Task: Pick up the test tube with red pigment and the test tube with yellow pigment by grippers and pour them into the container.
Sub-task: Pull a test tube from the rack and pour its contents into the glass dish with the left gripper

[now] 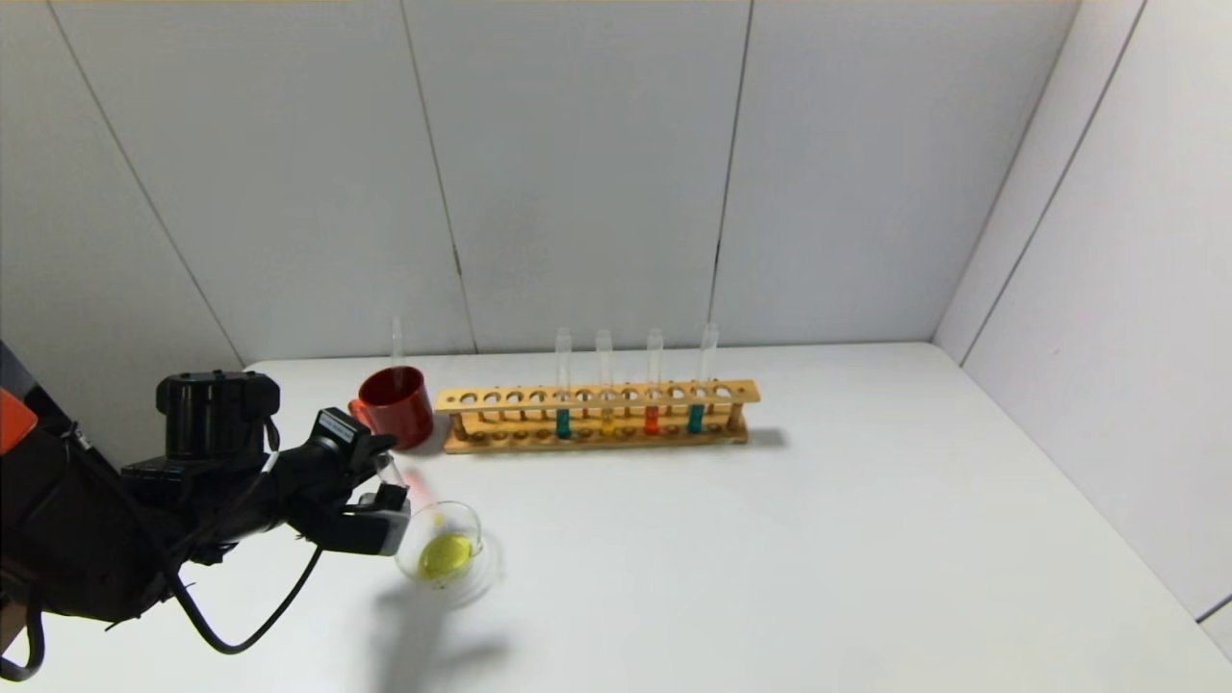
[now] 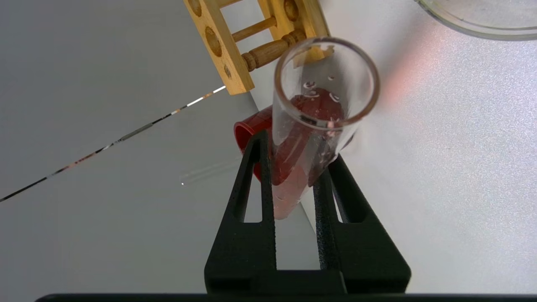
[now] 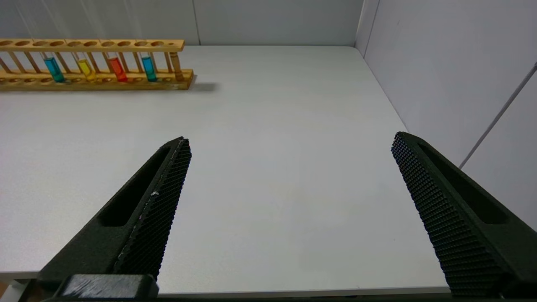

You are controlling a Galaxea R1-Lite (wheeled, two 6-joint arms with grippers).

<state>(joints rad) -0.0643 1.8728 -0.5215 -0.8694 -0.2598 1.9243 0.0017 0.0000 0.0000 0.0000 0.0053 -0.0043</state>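
My left pincer (image 2: 293, 167) clamps a smooth round-mouthed glass tube (image 2: 310, 126) of red liquid, tilted, mouth toward the clear dish (image 1: 445, 553) of yellow at the counter's (image 1: 770, 539) seven o'clock. My right pincer (image 3: 289, 147) gapes wide.

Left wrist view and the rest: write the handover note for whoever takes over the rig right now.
Left gripper: shut on the test tube with red pigment, tilted, mouth near the container.
Right gripper: open, empty, parked over the bare table on the right.
Done: the container holds yellow liquid only, so yellow looks poured. A clear tube stands in the red cup.
Left: tip the red into the container, then probably set the tube aside.
Rack: four tubes standing, teal, yellow, red, teal.
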